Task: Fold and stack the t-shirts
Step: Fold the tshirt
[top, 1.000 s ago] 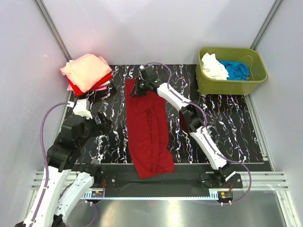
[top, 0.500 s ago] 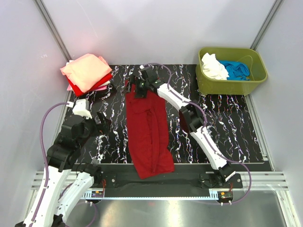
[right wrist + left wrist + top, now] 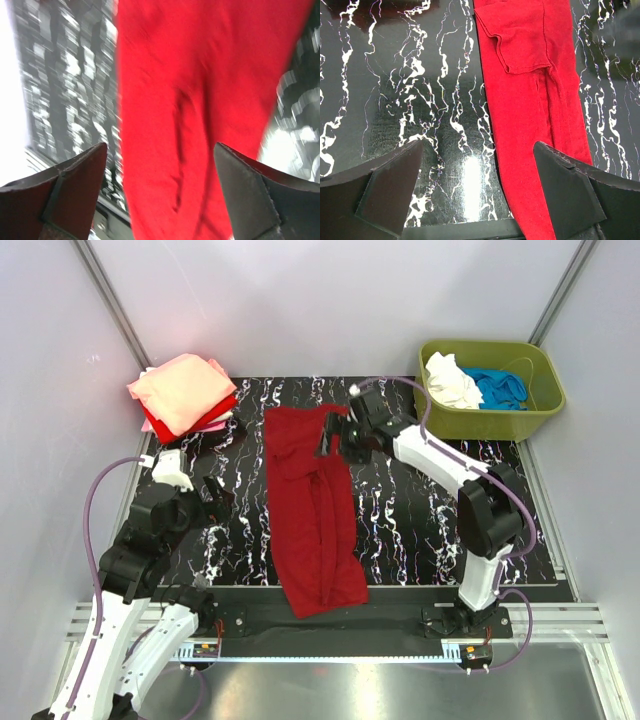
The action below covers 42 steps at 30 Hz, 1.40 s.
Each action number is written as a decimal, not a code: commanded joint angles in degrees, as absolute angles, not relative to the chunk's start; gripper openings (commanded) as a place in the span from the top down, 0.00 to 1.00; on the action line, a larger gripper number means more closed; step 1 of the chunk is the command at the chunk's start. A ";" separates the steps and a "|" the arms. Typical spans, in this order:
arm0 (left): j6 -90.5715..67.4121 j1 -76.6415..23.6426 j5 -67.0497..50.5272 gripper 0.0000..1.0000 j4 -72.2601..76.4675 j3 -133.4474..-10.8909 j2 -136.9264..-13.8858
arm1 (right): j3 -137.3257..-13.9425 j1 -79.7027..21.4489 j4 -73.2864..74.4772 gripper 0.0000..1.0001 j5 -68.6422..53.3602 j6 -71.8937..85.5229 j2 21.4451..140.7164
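Note:
A dark red t-shirt (image 3: 315, 510) lies on the black marbled mat as a long lengthwise-folded strip, running from the far middle down to the near edge. My right gripper (image 3: 332, 436) hovers open over its upper right edge, holding nothing; in the blurred right wrist view, red cloth (image 3: 185, 100) fills the gap between the open gripper (image 3: 157, 192) jaws. My left gripper (image 3: 217, 496) stands open to the left of the shirt. The left wrist view has the shirt (image 3: 535, 100) with a folded sleeve, the right fingertip (image 3: 570, 192) over its edge. Folded t-shirts (image 3: 182, 390), salmon-pink on top, are stacked far left.
An olive-green tub (image 3: 440, 422) at the far right holds a white shirt (image 3: 450, 380) and a blue shirt (image 3: 498, 387). White walls close in the sides and back. A metal rail (image 3: 330, 625) runs along the near edge of the mat (image 3: 440, 520).
My right gripper opened and let go of the shirt's far end, then swung right and back to the shirt's right edge, its elbow folding to the right. The left arm stayed still.

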<state>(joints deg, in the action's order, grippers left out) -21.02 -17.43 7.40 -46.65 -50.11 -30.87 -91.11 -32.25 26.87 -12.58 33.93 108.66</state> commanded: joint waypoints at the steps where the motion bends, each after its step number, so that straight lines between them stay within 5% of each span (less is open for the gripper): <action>1: -21.27 -17.40 8.79 0.01 -44.30 -50.10 -31.02 | -82.19 -32.87 26.02 0.07 -10.46 33.40 106.97; 9: -21.27 -17.40 8.96 0.01 -44.39 -50.10 -30.94 | -75.14 -36.64 22.59 0.13 -12.13 35.25 107.84; 32: -21.62 -17.40 9.67 0.01 -44.56 -50.01 -30.32 | -91.84 -55.97 34.19 0.16 -5.01 41.13 117.95; 42: -21.62 -17.49 8.01 0.01 -44.12 -49.92 -34.18 | -88.26 -57.14 39.45 0.09 1.38 37.89 108.83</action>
<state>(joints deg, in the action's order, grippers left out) -21.30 -17.43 8.21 -46.61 -50.11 -31.75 -89.41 -59.00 35.16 -5.26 40.25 116.49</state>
